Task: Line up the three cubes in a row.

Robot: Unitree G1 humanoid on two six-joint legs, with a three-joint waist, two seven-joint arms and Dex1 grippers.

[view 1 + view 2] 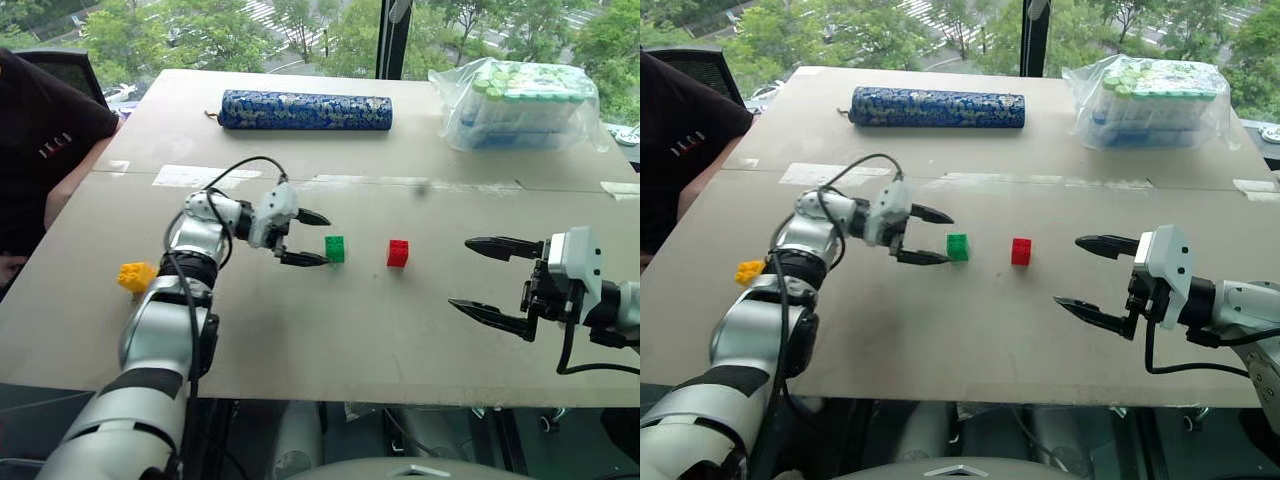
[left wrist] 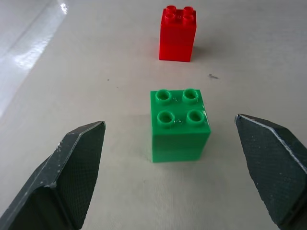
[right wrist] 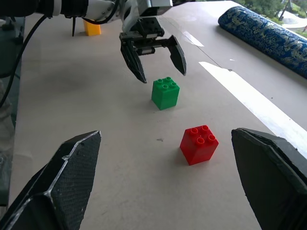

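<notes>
A pale grey-beige table (image 1: 330,330) stands before a window with green trees outside. At its far edge lie a long blue patterned roll (image 1: 305,110) and, to the right of it, a clear bag of bottles (image 1: 520,105). A person in a dark top (image 1: 45,140) sits at the table's left side.

Near the middle of the table stands the green cube (image 1: 335,249), studs up. The red cube (image 1: 398,253) stands a little to its right, apart from it, also studs up. The yellow cube (image 1: 136,277) sits well off to the left, near the table's left edge, beside the left arm.

The left gripper (image 1: 312,238) points toward the green cube from its left side, its fingers spread wide and holding nothing. In the left wrist view the green cube stands free just past the two fingertips (image 2: 79,158), with the red cube behind it.

The right gripper (image 1: 478,275) hovers over the table's right part, well apart from the red cube, its fingers also spread wide and empty.
</notes>
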